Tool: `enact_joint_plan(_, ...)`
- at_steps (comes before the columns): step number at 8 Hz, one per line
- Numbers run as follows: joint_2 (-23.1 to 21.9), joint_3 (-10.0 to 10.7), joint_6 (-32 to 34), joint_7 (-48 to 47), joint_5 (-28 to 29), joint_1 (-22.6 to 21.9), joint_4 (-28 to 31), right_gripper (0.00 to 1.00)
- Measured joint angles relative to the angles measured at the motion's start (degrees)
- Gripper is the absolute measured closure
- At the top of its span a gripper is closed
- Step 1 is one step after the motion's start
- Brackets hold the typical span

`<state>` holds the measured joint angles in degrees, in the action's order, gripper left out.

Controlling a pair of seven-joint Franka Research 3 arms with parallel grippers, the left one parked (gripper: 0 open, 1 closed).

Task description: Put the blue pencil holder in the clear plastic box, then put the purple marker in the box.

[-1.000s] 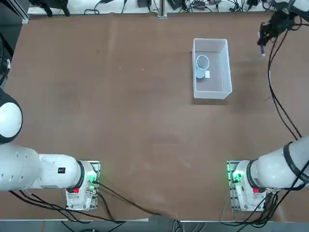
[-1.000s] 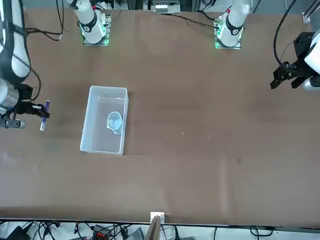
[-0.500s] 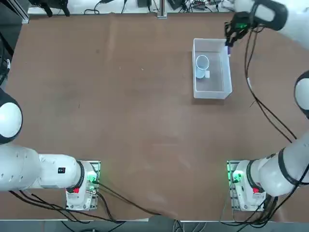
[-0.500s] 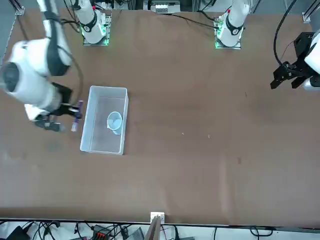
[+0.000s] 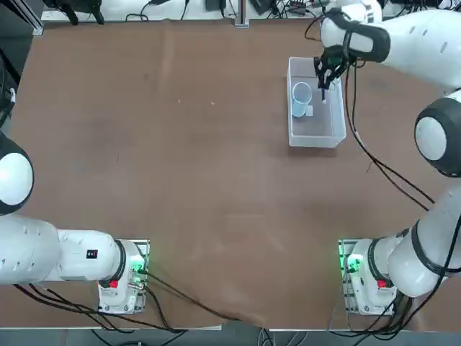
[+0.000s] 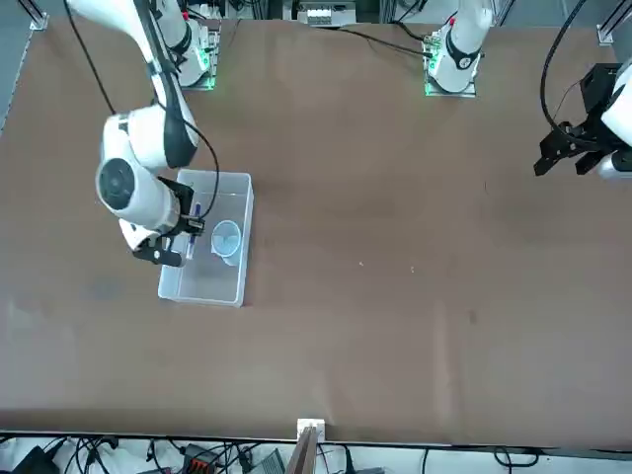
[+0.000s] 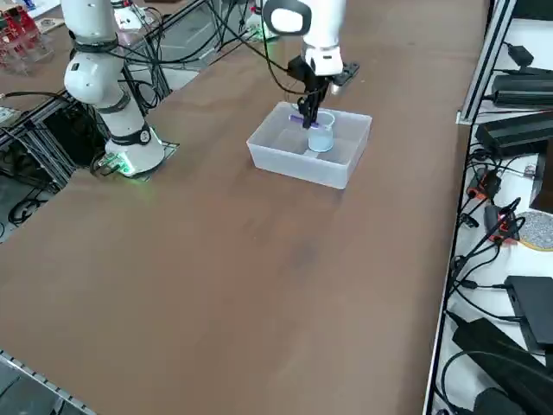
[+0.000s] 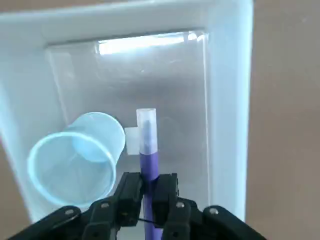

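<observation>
The clear plastic box [image 5: 336, 125] [image 6: 175, 288] [image 7: 285, 162] [image 8: 231, 100] sits on the far right part of the table. The blue pencil holder [image 5: 300, 97] [image 6: 226, 240] [image 7: 321, 137] [image 8: 75, 159] stands upright inside it, next to a small white label [image 5: 309, 110] on the floor. My right gripper [image 5: 325, 78] [image 6: 188, 229] [image 7: 306, 111] [image 8: 148, 192] hangs over the box, shut on the purple marker [image 5: 323, 93] [image 6: 192, 237] [image 7: 304, 119] [image 8: 147, 150]. The marker is held nearly level over the box beside the cup.
Brown tabletop spreads wide to the left and toward the arm bases. Black cables [image 5: 385, 162] trail from my right arm across the table to its base [image 5: 364, 277]. More cables and power bricks [image 7: 518, 130] lie past the table's right edge.
My right gripper carried the purple marker from beyond the box's right side leftward, and now holds it over the box interior beside the cup.
</observation>
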<state>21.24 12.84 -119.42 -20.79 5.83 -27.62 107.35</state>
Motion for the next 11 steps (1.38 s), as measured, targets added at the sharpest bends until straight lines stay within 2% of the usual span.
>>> enact_joint_plan(4, 0.38, 0.12, -5.22, 3.45, -0.31, -0.67, 5.38, 0.85)
enact_joint_plan(7, 0.34, 0.65, -13.1, 5.75, -0.31, -0.59, 10.08, 0.85)
enact_joint_plan(11, 1.52, 0.7, -14.73, 5.93, -0.31, -0.57, 11.4, 0.85)
